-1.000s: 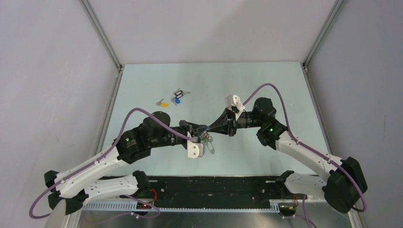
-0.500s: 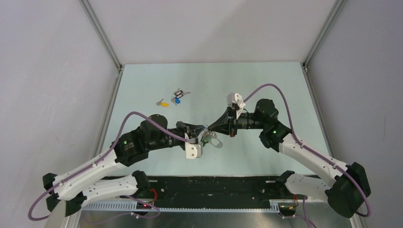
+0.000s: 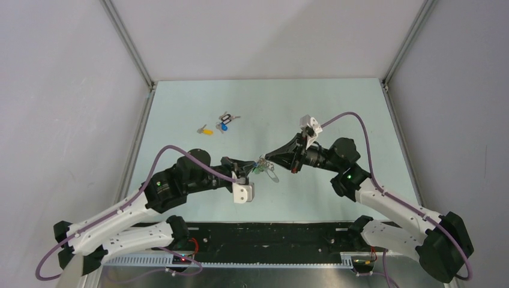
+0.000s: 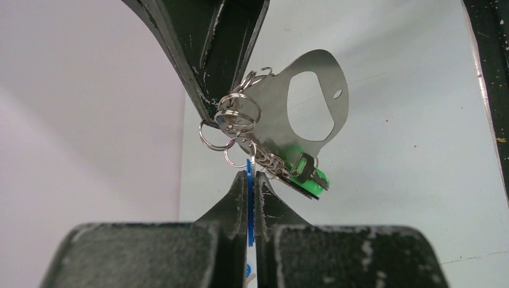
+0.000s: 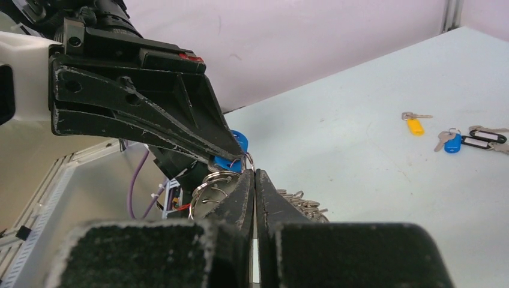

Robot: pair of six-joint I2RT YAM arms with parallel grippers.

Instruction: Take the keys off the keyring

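Observation:
The keyring (image 4: 336, 78), a pale grey metal oval loop with small split rings (image 4: 237, 111) on one end, hangs in the air between my two grippers. My left gripper (image 4: 252, 175) is shut on a blue-headed key (image 4: 249, 198) that hangs from the rings. My right gripper (image 5: 254, 173) is shut on the keyring at its ring end (image 5: 210, 186); its fingers (image 4: 210, 54) reach in from above in the left wrist view. A green-headed key (image 4: 309, 179) dangles under the loop. In the top view the bunch (image 3: 265, 167) sits between both grippers at mid-table.
Loose keys lie on the pale green table (image 3: 336, 108) at the far left: a yellow one (image 3: 206, 129), a blue one (image 3: 224, 126) and a black-tagged one (image 3: 227, 117). They also show in the right wrist view (image 5: 452, 143). Grey walls close in the sides and back.
My right arm has turned its wrist. The bunch is still between both grippers.

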